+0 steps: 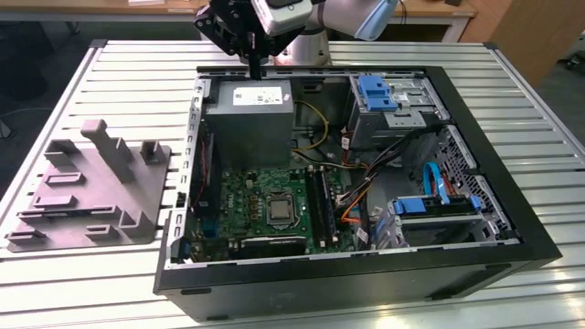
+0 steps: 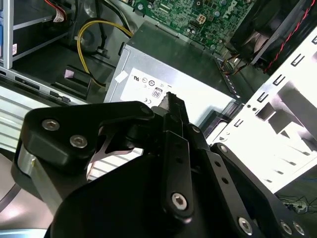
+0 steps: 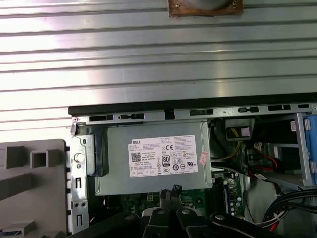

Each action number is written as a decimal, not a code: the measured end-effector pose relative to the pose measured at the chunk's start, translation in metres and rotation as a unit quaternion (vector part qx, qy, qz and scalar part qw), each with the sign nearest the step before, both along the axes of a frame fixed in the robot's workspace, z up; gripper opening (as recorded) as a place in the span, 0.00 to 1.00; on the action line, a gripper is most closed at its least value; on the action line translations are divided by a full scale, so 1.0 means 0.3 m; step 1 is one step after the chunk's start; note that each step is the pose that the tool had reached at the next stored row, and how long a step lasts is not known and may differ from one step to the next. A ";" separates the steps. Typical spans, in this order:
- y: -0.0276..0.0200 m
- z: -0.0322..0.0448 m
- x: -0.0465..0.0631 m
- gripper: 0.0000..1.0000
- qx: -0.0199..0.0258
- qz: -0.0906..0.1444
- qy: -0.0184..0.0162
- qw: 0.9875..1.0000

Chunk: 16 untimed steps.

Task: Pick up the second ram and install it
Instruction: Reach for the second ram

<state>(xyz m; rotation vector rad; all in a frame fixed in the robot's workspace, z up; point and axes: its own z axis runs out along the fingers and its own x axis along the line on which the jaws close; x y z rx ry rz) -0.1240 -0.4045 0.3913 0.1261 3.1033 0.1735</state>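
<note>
Fingertips of the gripper [image 1: 254, 72] pointed straight down and lay pressed together, tip against tip; in the second wrist view the gripper [image 2: 171, 100] showed the same closed tips. Directly below the fingertips sat the grey power box [image 1: 246, 116] with its white label, and the fingers hung over the edge of that box closest to the wall of the open computer case [image 1: 366, 281]. In the first wrist view the power box [image 3: 153, 158] lay just beyond the fingertips. Farther from the fingers and deeper in the case lay the green board [image 1: 265, 199], and on it stood long dark strips [image 1: 320, 199] side by side, well apart from the fingertips. Where the ram was could not be told: the strips were too small to say whether any was the ram or a bare socket. Yellow wires [image 1: 322, 123] curved beside the power box, near the fingers, toward the exterior view's right. Off to the exterior view's left of the fingers, outside the case, a grey plastic holder [image 1: 87, 192] rested on the slatted metal table [image 1: 137, 82], well apart from the fingertips.
</note>
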 end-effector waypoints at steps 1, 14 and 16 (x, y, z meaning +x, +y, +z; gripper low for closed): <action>0.000 0.000 0.000 0.11 0.000 0.000 0.000 1.000; -0.001 0.000 -0.020 0.11 0.000 0.000 0.000 1.000; -0.001 0.000 -0.030 0.11 0.000 0.000 0.000 1.000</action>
